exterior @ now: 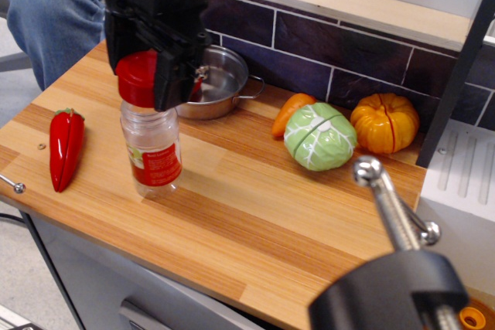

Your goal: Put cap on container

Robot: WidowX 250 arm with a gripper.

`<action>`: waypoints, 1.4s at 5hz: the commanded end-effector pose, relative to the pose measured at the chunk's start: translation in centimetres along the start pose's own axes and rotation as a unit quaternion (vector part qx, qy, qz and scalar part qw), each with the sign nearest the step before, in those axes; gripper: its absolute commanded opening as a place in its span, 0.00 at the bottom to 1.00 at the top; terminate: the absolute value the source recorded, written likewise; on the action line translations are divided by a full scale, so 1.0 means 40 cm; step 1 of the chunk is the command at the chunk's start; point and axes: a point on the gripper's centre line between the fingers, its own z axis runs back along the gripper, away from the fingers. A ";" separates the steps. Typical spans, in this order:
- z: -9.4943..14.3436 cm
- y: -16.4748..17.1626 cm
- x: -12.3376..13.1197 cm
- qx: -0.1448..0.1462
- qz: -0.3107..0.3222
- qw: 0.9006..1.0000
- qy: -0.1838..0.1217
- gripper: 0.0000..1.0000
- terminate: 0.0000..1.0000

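Note:
The container (152, 149) is a clear plastic jar with a red-and-white label, standing upright near the left front of the wooden counter. The red cap (137, 78) sits right over the jar's mouth, level with its rim. My black gripper (140, 75) is shut on the cap from above, one finger on each side. Whether the cap rests on the neck or hovers just above it I cannot tell.
A red chili pepper (65, 147) lies left of the jar. A steel pan (219, 84) stands behind it by the tiled wall. An orange carrot-like toy (288, 111), a green cabbage (319, 136) and an orange pumpkin (384, 123) sit at the right. A person's leg (51, 5) is at the back left.

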 end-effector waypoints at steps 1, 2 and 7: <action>-0.029 0.009 0.035 0.036 0.014 0.998 -0.054 0.00 0.00; -0.061 0.014 0.047 0.039 0.013 0.997 -0.071 0.00 0.00; -0.081 0.063 0.011 -0.078 0.007 0.983 -0.164 0.00 1.00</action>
